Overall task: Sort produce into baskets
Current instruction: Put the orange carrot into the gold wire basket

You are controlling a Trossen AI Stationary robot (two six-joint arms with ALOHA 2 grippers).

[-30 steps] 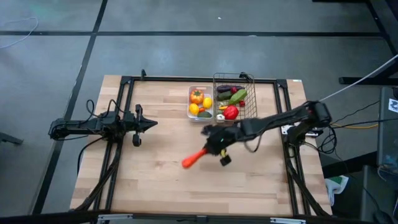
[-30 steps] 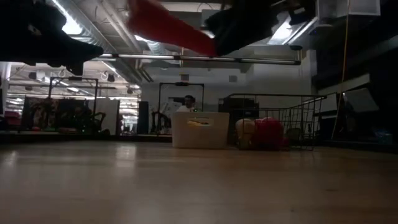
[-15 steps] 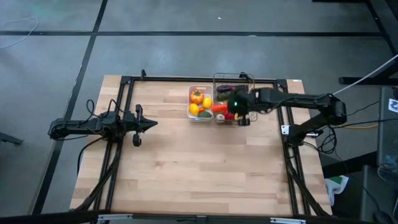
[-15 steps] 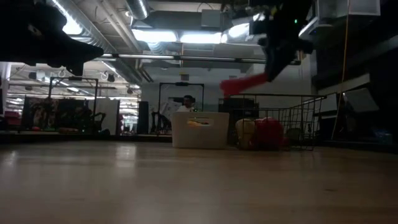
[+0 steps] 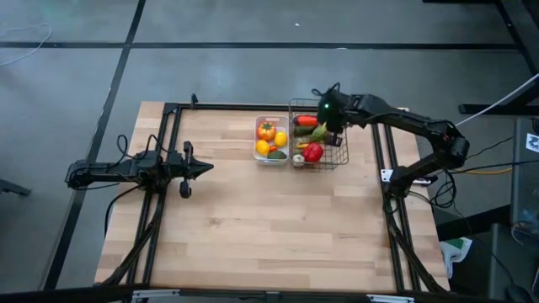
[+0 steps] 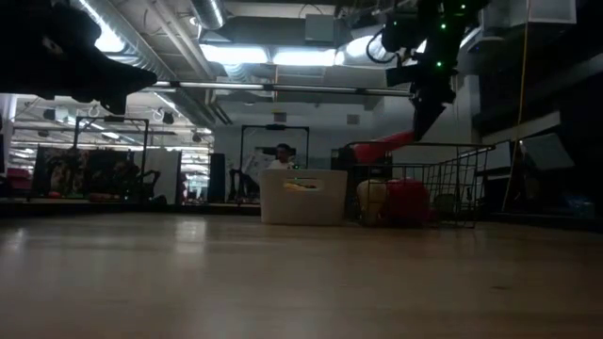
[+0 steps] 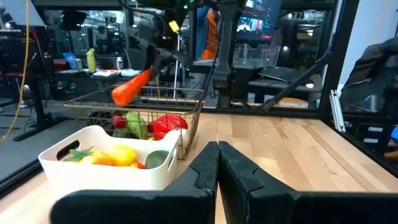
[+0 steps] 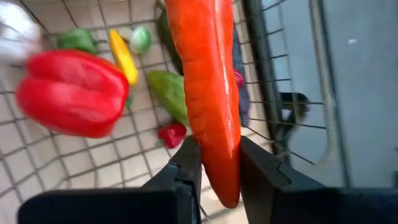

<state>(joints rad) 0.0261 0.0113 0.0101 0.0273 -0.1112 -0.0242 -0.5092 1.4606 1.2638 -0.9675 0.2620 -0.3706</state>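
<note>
Since a second ago the right hand (image 5: pixel 324 120) has swung from the middle of the worktop (image 5: pixel 253 244) to the wire basket (image 5: pixel 337 156), carrying the carrot (image 5: pixel 306 120) with it. That hand now hangs over the basket's far side, its fingers (image 8: pixel 186 163) clenched on the carrot's thin end. The carrot points out over the basket's inside, above its rim and clear of the produce below.

Inside the basket, under the carrot, lie a red pepper (image 8: pixel 73 92), a green cucumber (image 8: pixel 169 93), a yellow chilli (image 8: pixel 122 56), a small red chilli (image 8: pixel 171 134) and a purple eggplant (image 8: pixel 240 57) against the mesh wall. The white tray (image 5: pixel 262 157) stands just beside the basket, on its left-arm side, holding an orange tomato (image 5: pixel 266 130) and yellow lemons (image 5: pixel 280 139).

The left hand (image 5: pixel 206 167) waits well away from the basket, above the worktop's left part, its fingers (image 7: pixel 205 171) pressed together and empty.
</note>
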